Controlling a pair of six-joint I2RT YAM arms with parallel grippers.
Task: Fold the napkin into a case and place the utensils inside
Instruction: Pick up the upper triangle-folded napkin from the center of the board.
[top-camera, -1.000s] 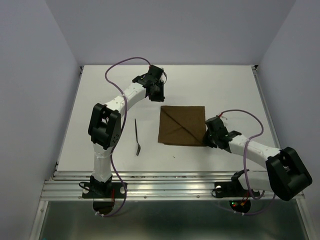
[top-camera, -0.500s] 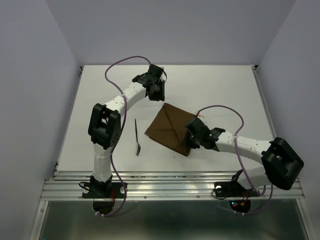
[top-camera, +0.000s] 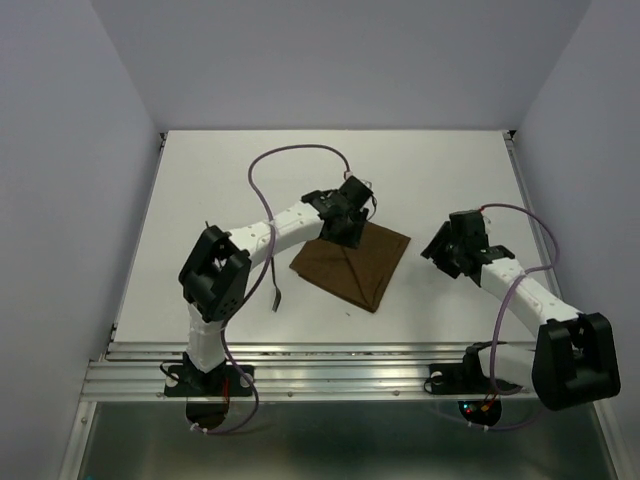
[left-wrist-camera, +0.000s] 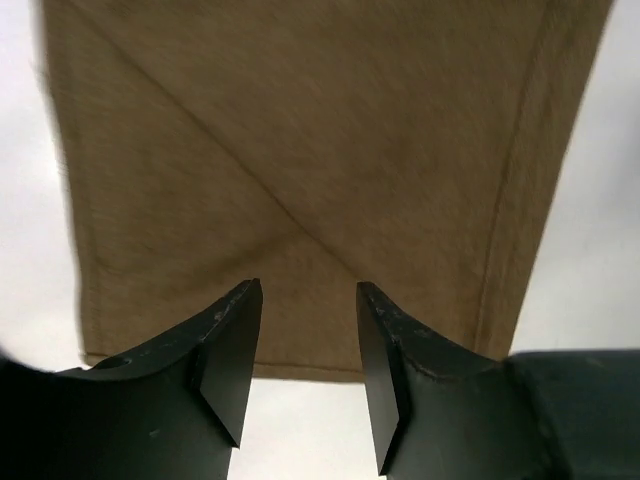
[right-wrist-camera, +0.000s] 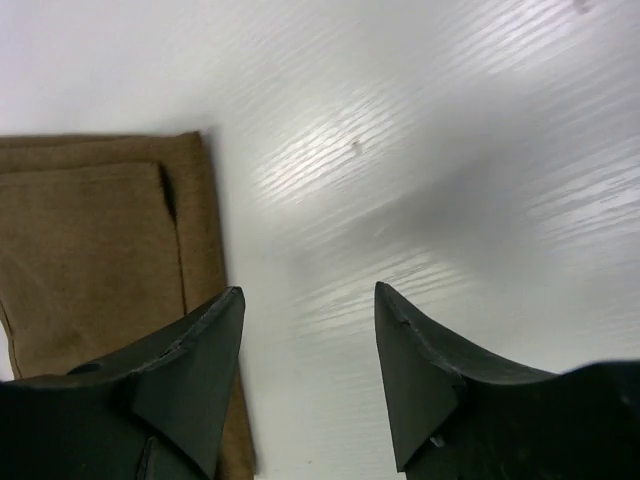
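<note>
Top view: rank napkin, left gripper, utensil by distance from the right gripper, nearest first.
From the right gripper:
1. napkin: just to its left, with one corner closest.
2. left gripper: over the napkin's far edge.
3. utensil: on the table past the napkin's left side.

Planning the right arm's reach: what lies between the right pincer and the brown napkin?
Only bare white tabletop separates the right pincer from the folded dark brown cloth napkin, clearest in the top external view.
</note>
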